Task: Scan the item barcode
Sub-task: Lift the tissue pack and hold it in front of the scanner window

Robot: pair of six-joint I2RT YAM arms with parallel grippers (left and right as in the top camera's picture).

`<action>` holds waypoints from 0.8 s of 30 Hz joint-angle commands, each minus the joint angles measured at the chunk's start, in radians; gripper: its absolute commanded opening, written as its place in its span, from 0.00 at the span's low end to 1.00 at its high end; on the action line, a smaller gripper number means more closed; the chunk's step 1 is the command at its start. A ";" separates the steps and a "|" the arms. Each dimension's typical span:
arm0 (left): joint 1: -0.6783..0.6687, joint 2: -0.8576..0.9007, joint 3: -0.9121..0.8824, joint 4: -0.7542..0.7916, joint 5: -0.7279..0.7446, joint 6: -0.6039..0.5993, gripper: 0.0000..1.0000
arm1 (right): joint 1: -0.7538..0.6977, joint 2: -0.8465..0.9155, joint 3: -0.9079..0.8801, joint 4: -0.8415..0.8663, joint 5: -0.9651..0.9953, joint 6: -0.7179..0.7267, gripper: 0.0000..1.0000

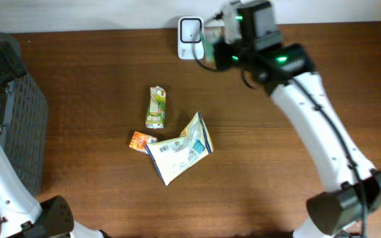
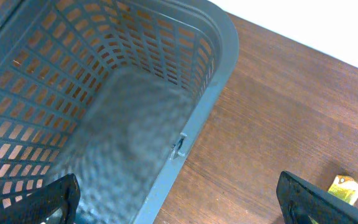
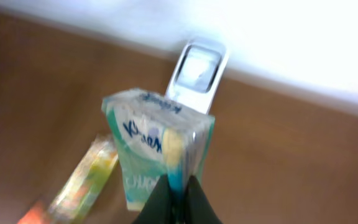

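Tissue pack (image 3: 157, 146) pinched by right gripper (image 3: 178, 198), long axis up-frame, top toward scanner (image 3: 197, 70) at upper centre; left gripper (image 2: 180, 202) wide.

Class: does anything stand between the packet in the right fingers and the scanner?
Nothing visible does. The packet, pinched at its lower edge by the right fingers, is held just in front of the scanner, with no object between them.

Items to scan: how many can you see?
4: juice carton, orange packet and white bag mid-table; teal-white pack in the right gripper, by the scanner. Basket only partly visible.
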 commanded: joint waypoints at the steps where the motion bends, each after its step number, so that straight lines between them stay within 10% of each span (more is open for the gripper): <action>1: 0.003 0.003 0.009 0.001 0.000 0.016 0.99 | 0.073 0.153 0.012 0.231 0.411 -0.262 0.04; 13: 0.003 0.003 0.009 0.002 0.000 0.016 0.99 | 0.083 0.648 0.012 1.032 0.548 -1.212 0.04; 24: 0.003 0.003 0.009 0.002 0.000 0.016 0.99 | 0.090 0.685 0.011 1.114 0.560 -1.241 0.04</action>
